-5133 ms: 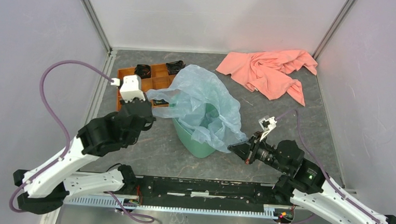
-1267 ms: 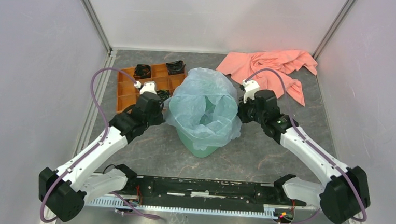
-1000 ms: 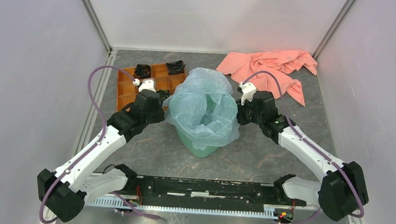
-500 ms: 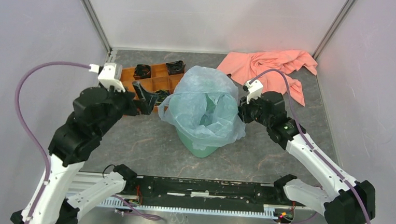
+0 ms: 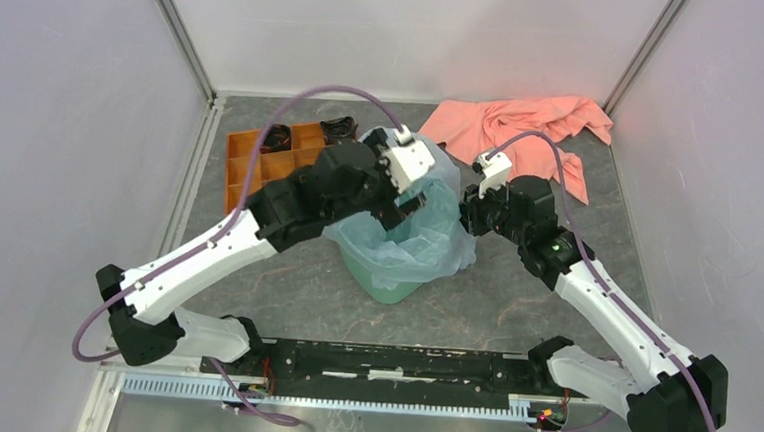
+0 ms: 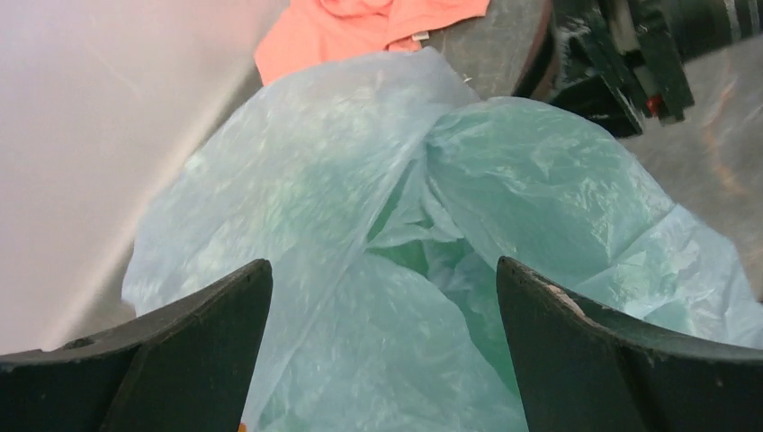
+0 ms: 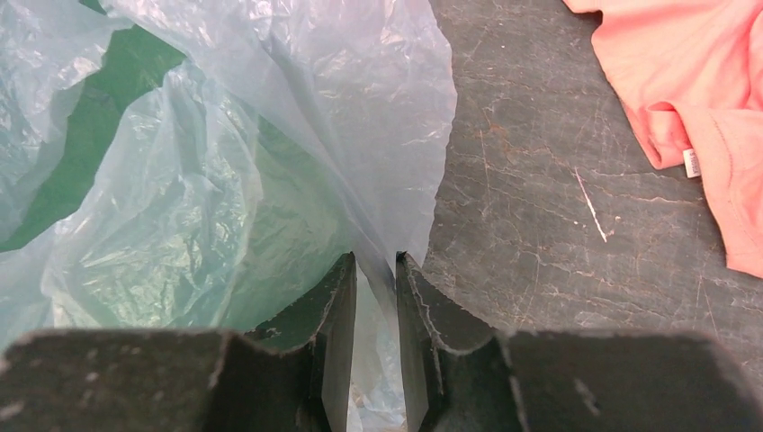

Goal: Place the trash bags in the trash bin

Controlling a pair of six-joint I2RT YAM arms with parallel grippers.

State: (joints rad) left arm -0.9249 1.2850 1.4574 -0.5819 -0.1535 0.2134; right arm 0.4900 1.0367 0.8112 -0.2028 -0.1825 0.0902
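Observation:
The pale blue trash bag [image 5: 427, 241] is draped in and over the mint-green trash bin [image 5: 386, 282], its film billowing above the rim. My left gripper [image 5: 411, 202] hangs over the bin's mouth, open wide, with the bag [image 6: 360, 180] spread below its fingers and nothing between them [image 6: 382, 263]. My right gripper [image 5: 464, 217] is at the bin's right side. Its jaws [image 7: 374, 256] stand a narrow gap apart, and a fold of the bag [image 7: 225, 180] runs loosely through that gap. Green bin wall [image 7: 117, 81] shows through the film.
A salmon-pink cloth [image 5: 518, 134] lies crumpled at the back right, close behind my right arm. An orange compartment tray [image 5: 251, 158] with dark items sits at the back left, partly under my left arm. Walls enclose the table on three sides.
My left arm has swung from beside the orange tray to over the bin's mouth, its gripper now wide open. The right gripper's jaws have parted slightly at the bag's right edge.

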